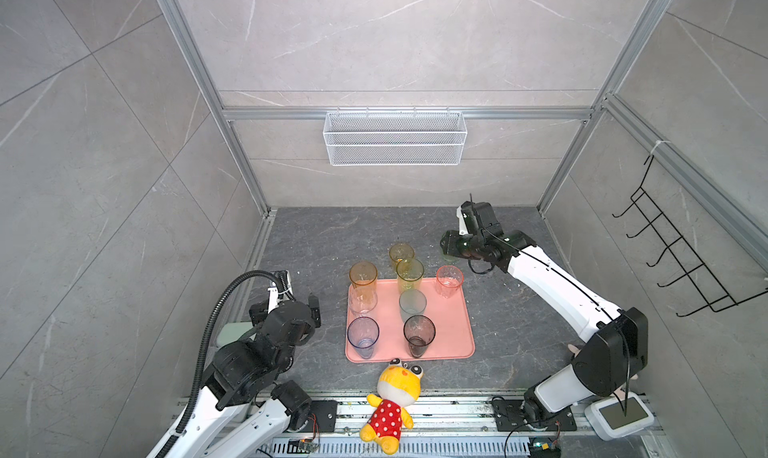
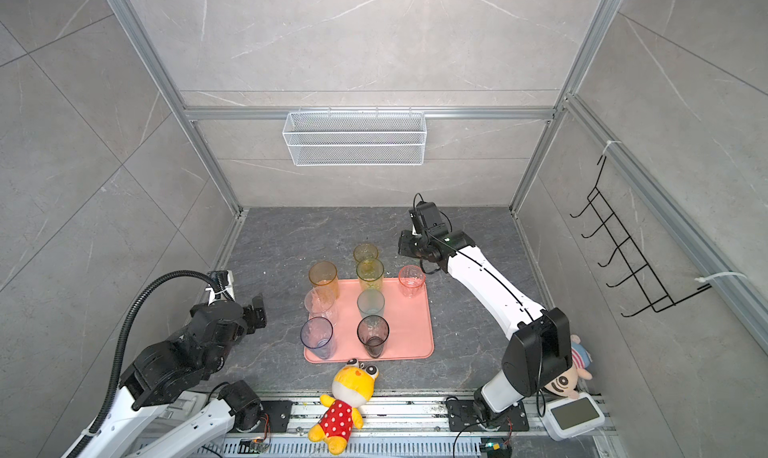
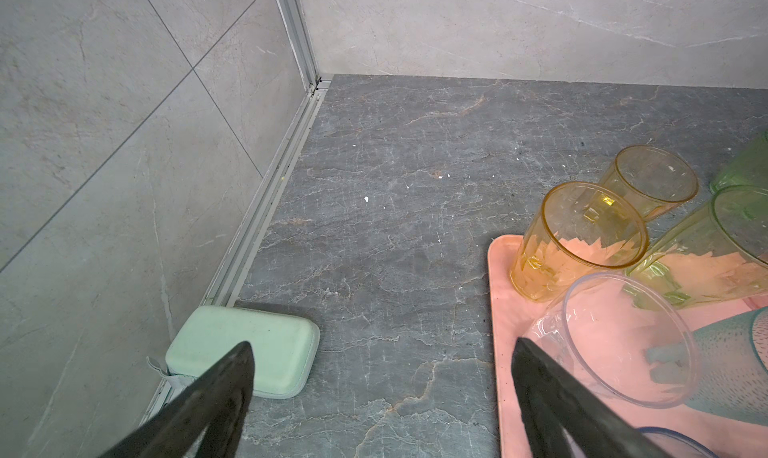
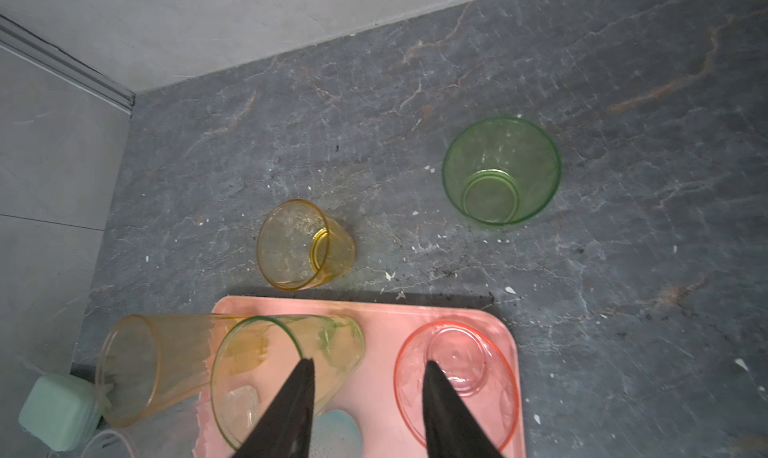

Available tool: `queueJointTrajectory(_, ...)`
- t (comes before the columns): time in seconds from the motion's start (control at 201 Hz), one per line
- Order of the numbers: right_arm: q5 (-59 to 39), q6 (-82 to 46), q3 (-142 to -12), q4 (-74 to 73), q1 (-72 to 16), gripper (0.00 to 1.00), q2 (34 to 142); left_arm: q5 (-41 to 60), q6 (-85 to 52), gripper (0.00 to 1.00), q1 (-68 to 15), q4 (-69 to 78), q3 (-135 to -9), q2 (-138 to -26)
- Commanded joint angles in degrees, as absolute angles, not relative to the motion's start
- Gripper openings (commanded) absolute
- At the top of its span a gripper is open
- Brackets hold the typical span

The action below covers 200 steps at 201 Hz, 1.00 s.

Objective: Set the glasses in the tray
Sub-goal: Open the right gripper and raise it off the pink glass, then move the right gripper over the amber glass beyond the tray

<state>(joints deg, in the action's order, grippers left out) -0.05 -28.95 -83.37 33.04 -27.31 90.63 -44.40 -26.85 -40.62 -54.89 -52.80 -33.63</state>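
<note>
The salmon-pink tray (image 1: 451,335) holds several upright glasses: amber (image 1: 363,275), yellow-green (image 1: 409,273), pink (image 1: 449,281), clear (image 1: 362,300), teal (image 1: 412,304), blue (image 1: 363,336) and smoky grey (image 1: 419,334). A short yellow glass (image 4: 301,243) and a short green glass (image 4: 500,171) stand on the table beyond the tray's far edge. My right gripper (image 4: 370,362) hangs open above the tray's far end, between the yellow-green (image 4: 266,364) and pink (image 4: 461,377) glasses, holding nothing. The left gripper (image 3: 382,343) is wide open and empty, left of the tray (image 3: 500,310).
A mint-green case (image 3: 249,352) lies by the left wall. A yellow plush toy (image 1: 392,402) lies at the tray's near edge. A white wire basket (image 1: 395,137) hangs on the back wall, a black hook rack (image 1: 681,252) on the right wall. A white device (image 1: 619,416) sits front right.
</note>
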Motion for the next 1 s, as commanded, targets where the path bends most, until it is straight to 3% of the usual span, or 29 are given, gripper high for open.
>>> queueJointTrajectory(0.0,-0.5,-30.0,-86.2,32.7,-28.6,0.45,92.8,-44.3,-28.2,0.96,-40.9,-54.3,-53.0,-33.5)
queueJointTrajectory(0.379,6.0,-29.7,-91.2,33.3,-33.2,0.44,98.2,-44.3,-28.2,0.97,-40.9,-54.3,-53.0,-33.1)
queueJointTrajectory(0.991,5.9,-31.0,-99.5,33.5,-34.0,0.45,111.0,-44.3,-28.2,0.97,-41.0,-54.3,-53.0,-32.4)
